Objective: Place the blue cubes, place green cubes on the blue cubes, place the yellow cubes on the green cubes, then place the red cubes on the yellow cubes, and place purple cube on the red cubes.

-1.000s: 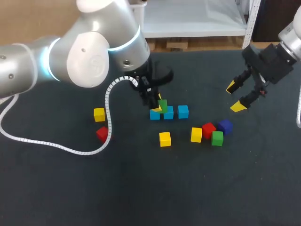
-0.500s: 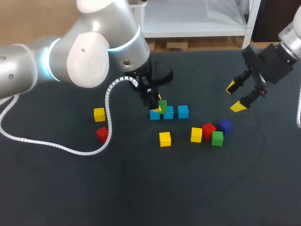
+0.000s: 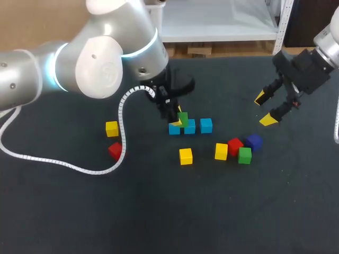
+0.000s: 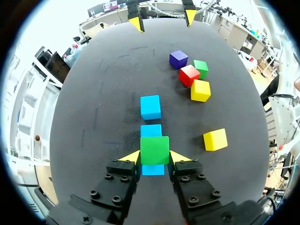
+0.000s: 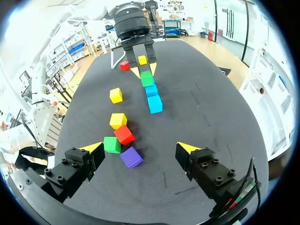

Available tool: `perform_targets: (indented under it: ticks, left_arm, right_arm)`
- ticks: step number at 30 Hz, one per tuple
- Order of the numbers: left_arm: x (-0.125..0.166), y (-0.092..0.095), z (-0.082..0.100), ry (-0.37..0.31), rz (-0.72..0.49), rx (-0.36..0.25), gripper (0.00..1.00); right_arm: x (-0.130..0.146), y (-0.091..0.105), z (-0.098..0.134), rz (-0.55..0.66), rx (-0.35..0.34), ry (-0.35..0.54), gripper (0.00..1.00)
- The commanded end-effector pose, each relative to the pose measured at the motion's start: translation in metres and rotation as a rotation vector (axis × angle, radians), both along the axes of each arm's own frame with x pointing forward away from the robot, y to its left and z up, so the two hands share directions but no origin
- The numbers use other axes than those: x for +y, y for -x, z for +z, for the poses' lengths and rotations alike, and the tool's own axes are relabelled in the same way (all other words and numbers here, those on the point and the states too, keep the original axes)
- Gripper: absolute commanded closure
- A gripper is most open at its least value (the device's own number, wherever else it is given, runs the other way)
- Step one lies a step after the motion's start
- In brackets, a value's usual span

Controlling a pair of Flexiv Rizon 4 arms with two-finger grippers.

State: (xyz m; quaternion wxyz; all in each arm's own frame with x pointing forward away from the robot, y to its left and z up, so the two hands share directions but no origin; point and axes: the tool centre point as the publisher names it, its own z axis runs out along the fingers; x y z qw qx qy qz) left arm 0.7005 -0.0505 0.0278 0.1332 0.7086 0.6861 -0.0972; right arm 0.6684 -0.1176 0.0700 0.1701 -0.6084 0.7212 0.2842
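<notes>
Hold: left gripper [image 4: 154,157] clamped on small green cube [image 4: 154,150], one yellow fingertip against each side.
Cube position: over two adjoining blue cubes [image 3: 189,127]; third blue cube [image 3: 206,125] just beside them.
Right gripper [image 5: 139,147]: fingers wide apart, empty, above dark table [image 3: 159,211].
Cluster near right gripper: yellow cube [image 3: 221,151], red cube [image 3: 235,146], second green cube [image 3: 244,155], purple cube [image 3: 254,142].

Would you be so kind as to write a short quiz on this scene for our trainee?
1. True or false: the right claw holds a cube.
2. How many blue cubes are there?
3. The left claw grips which cube: A red, B green, C purple?
Key: 1 false; 2 three; 3 B, the green cube.
</notes>
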Motion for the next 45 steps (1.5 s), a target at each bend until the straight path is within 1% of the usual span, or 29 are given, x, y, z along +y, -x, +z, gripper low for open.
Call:
perform_targets:
  ticks: [1, 6, 10, 17, 26, 36, 37, 38, 39, 40, 42, 43, 45]
  left_arm:
    - [-0.0004, -0.0025, -0.0003, -0.002, 0.000, 0.003, 0.79]
    - [0.0004, -0.0022, -0.0008, -0.004, 0.001, 0.005, 0.78]
    - [0.0009, -0.0026, -0.0007, -0.005, 0.002, 0.006, 0.70]
    - [0.0011, -0.0037, -0.0001, -0.005, 0.006, 0.004, 0.67]
    - [0.0000, -0.0037, -0.0007, -0.003, 0.003, 0.008, 0.65]
    - [0.0013, -0.0039, -0.0016, -0.019, 0.009, 0.010, 0.53]
    - [0.0014, -0.0039, -0.0016, -0.019, 0.010, 0.011, 0.51]
    - [0.0014, -0.0039, -0.0016, -0.020, 0.011, 0.012, 0.43]
    - [0.0013, -0.0039, -0.0016, -0.019, 0.011, 0.013, 0.34]
    - [0.0011, -0.0041, -0.0014, -0.018, 0.011, 0.013, 0.22]
    - [0.0004, -0.0046, -0.0007, -0.016, 0.009, 0.012, 0.03]
    - [0.0003, -0.0050, -0.0001, -0.015, 0.009, 0.012, 0.00]
    - [0.0012, -0.0056, 0.0034, -0.004, 0.011, 0.011, 0.00]
  right_arm:
    - [0.0001, -0.0003, -0.0003, 0.000, 0.000, -0.001, 0.00]
    - [0.0001, -0.0003, -0.0003, 0.000, 0.000, -0.001, 0.00]
    - [0.0001, -0.0003, -0.0003, 0.000, 0.000, -0.001, 0.00]
    - [0.0001, -0.0003, -0.0003, 0.000, 0.000, -0.001, 0.00]
    - [0.0001, -0.0003, -0.0003, 0.000, 0.000, -0.001, 0.00]
    - [0.0001, -0.0003, -0.0003, 0.000, 0.000, -0.001, 0.00]
    - [0.0001, -0.0003, -0.0003, 0.000, 0.000, -0.001, 0.00]
    - [0.0001, -0.0003, -0.0003, 0.000, 0.000, -0.001, 0.00]
    - [0.0001, -0.0003, -0.0003, 0.000, 0.000, -0.001, 0.00]
    - [0.0001, -0.0003, -0.0003, 0.000, 0.000, -0.001, 0.00]
    - [0.0001, -0.0003, -0.0003, 0.000, 0.000, -0.001, 0.00]
    - [0.0001, -0.0003, -0.0003, 0.000, 0.000, -0.001, 0.00]
    - [0.0001, -0.0003, -0.0003, 0.000, 0.000, -0.001, 0.00]
